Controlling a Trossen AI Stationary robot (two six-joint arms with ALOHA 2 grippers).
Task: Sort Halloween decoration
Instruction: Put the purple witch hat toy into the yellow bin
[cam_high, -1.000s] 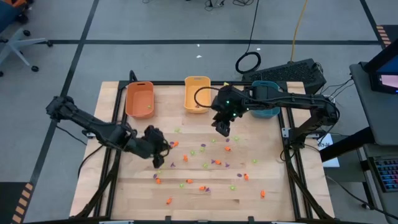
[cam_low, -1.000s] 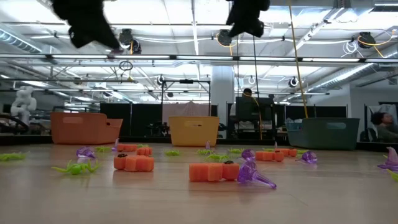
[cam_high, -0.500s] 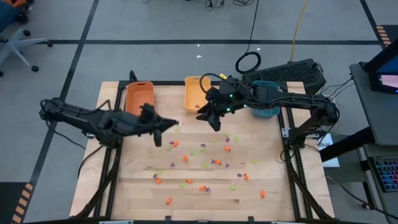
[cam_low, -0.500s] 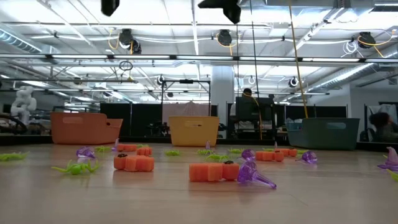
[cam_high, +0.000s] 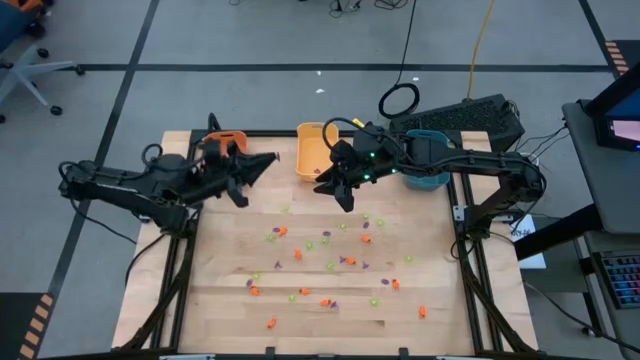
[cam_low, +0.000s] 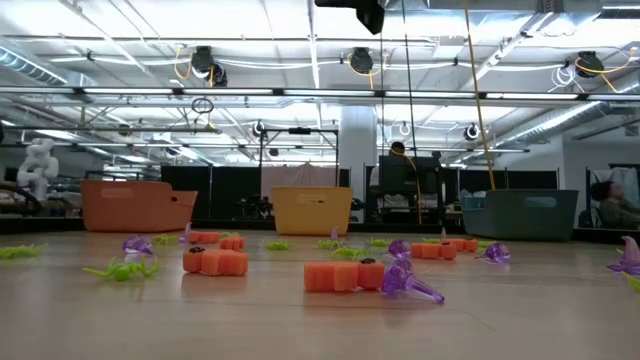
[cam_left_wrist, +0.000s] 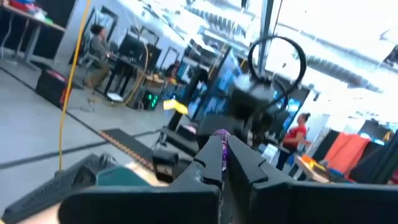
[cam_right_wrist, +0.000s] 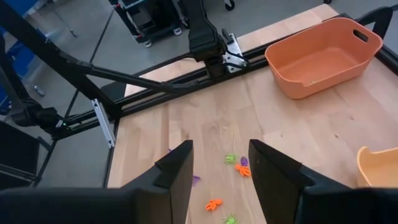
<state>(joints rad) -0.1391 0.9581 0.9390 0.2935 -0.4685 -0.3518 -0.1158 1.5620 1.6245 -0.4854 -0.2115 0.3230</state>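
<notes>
Purple is showing between the tips of the left gripper (cam_left_wrist: 222, 155): its jaws are pinching shut on a tiny purple trinket (cam_left_wrist: 222, 135), seen in the left wrist view. In the high view this gripper (cam_high: 268, 161) is hanging by the orange bin (cam_high: 224, 147), between it and the yellow bin (cam_high: 312, 152), at the far side of the worktop (cam_high: 320, 310), with its arm reaching in from the left edge.

The right gripper (cam_right_wrist: 219, 163) is holding its jaws apart with nothing between them; through the gap the bare wood and a few small pieces are showing. In the high view it (cam_high: 335, 187) is hovering just in front of the yellow bin, its arm stretching across from the right past the teal bin (cam_high: 428, 176).

The rest of the Halloween decoration (cam_high: 330, 265) is lying scattered over the middle and near part of the worktop, orange, light green and purple pieces mixed together. In the low view orange blocks (cam_low: 343, 276) and a purple piece (cam_low: 406, 282) are sitting nearest the camera, with the three bins lined up behind them.
</notes>
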